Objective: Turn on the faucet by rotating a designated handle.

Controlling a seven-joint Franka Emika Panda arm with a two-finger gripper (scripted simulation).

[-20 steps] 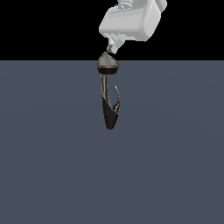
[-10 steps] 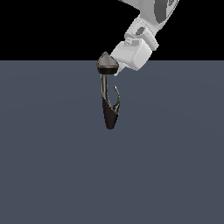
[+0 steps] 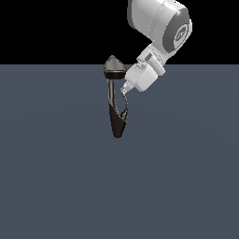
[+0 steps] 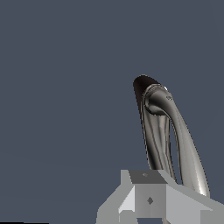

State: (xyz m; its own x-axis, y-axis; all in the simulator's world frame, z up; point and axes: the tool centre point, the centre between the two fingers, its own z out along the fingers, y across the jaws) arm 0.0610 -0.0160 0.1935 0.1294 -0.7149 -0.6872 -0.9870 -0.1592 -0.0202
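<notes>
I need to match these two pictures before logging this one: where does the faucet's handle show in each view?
Exterior view: the handle is the thin curved lever on the exterior view's right of the faucet, just below the tool.
Wrist view: the handle is the long pale curved bar close to the camera, running beside the dark body.
Shared landmark: the faucet's dark tapered base.
</notes>
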